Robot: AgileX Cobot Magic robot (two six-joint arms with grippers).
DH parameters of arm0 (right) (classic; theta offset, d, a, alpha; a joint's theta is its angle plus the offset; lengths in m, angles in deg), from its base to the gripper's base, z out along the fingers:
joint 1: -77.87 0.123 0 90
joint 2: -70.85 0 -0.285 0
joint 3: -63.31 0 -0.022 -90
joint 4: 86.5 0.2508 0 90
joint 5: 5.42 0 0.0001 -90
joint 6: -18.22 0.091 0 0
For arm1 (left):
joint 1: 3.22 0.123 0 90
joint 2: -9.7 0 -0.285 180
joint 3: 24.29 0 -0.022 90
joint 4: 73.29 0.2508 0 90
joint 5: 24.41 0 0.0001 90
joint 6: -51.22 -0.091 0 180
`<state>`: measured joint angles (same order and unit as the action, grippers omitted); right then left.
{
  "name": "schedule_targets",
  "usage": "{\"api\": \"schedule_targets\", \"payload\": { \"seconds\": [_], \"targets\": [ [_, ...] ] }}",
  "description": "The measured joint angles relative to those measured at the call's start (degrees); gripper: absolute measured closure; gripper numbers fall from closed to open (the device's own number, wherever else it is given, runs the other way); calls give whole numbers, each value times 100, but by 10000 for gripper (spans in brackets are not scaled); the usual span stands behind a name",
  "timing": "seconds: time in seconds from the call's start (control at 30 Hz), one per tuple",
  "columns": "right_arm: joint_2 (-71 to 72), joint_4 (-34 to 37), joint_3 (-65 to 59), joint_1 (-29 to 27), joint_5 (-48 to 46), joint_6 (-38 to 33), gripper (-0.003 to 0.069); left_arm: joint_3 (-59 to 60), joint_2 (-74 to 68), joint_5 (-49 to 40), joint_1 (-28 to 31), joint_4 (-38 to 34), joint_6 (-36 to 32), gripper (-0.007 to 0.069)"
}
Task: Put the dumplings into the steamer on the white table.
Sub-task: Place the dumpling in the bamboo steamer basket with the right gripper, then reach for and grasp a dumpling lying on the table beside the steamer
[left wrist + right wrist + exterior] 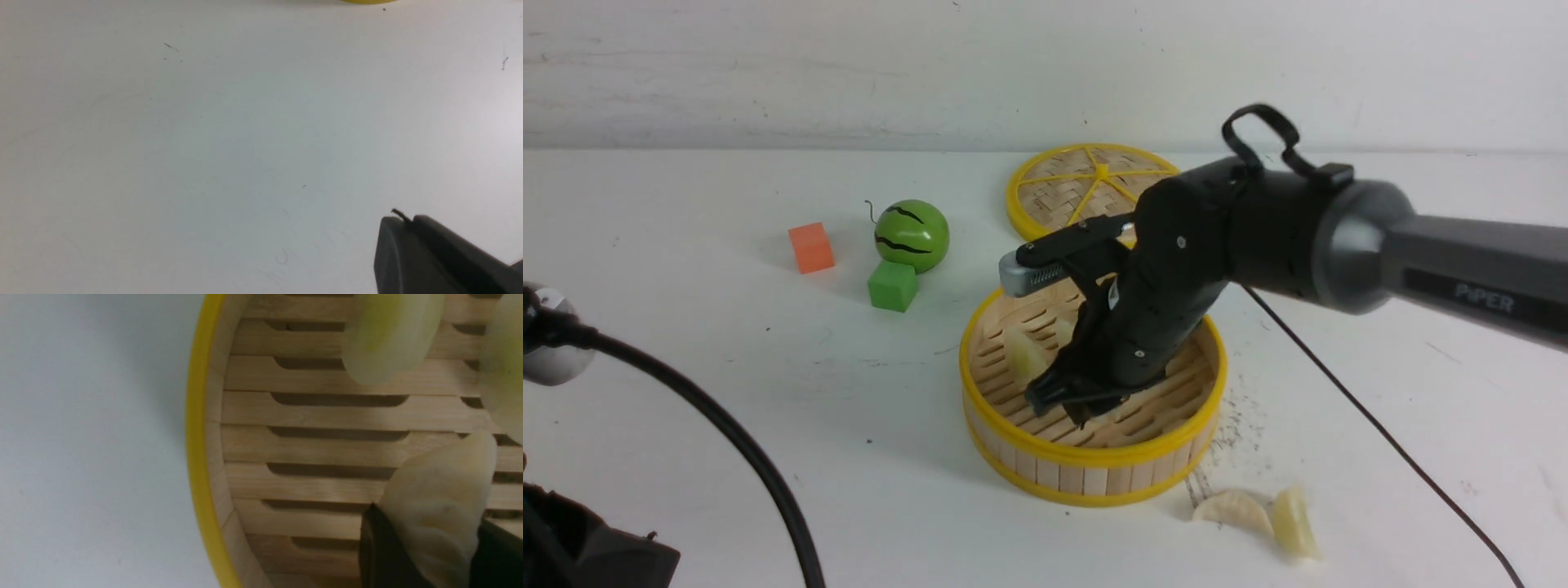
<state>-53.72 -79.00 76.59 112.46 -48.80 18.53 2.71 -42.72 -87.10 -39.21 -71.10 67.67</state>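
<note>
My left gripper, jaws together, hangs over the white table. My right gripper clamps a cream dumpling low inside the steamer. Released crookedly, it could knock the neighbouring dumpling. Outside, further right, lie a flat dumpling and an upright dumpling.

Matte black screw-dotted right wrist housing, grey tube forearm at three o'clock, PiPER lettering, black cable loop at twelve.

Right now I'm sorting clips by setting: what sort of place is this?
Likely a robotics lab bench, not a kitchen: a scuffed white table, a robot arm over a bamboo steamer, and toy props, a green cube and a toy watermelon.
</note>
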Motion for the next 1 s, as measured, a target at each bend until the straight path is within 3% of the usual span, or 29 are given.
{"api": "schedule_targets", "payload": {
  "seconds": [0.07, 0.13, 0.17, 0.2, 0.23, 0.27, 0.37, 0.53, 0.67, 0.87, 1.0],
  "targets": [
    [-63, 0, 0, 0, 44, 62, 418, 0, 0, 0, 0, 0, 0, 606],
    [-79, 0, 0, 0, 88, 174, 311, 0, 0, 0, 0, 0, 0, 606],
    [-73, 0, 0, 0, 81, 180, 311, 0, 0, 0, 0, 0, 0, 606],
    [4, 0, 27, 0, 2, 194, 227, 0, 0, 0, 0, 0, 0, 606],
    [21, 0, 33, 0, -15, 194, 218, 0, 0, 0, 0, 0, 0, 606],
    [181, -16, 90, 0, -225, 194, 160, 0, 0, 0, 0, 0, 0, 606],
    [734, -266, 188, 0, -915, 194, 76, 0, 0, 0, 0, 0, -2, 603],
    [1724, -1061, -238, 0, -1731, 392, 82, 0, 0, 0, 0, 0, -2, 601],
    [2298, -1515, -1101, 0, -1656, 847, 114, 0, 0, 0, 0, 0, -2, 601],
    [3036, -1997, -3175, -350, -353, 2302, 136, 0, 0, 11, 0, 0, -14, 599],
    [2910, -1949, -3704, -568, 398, 2583, 136, 0, 0, 17, 0, 0, -45, 600]
  ]
}}
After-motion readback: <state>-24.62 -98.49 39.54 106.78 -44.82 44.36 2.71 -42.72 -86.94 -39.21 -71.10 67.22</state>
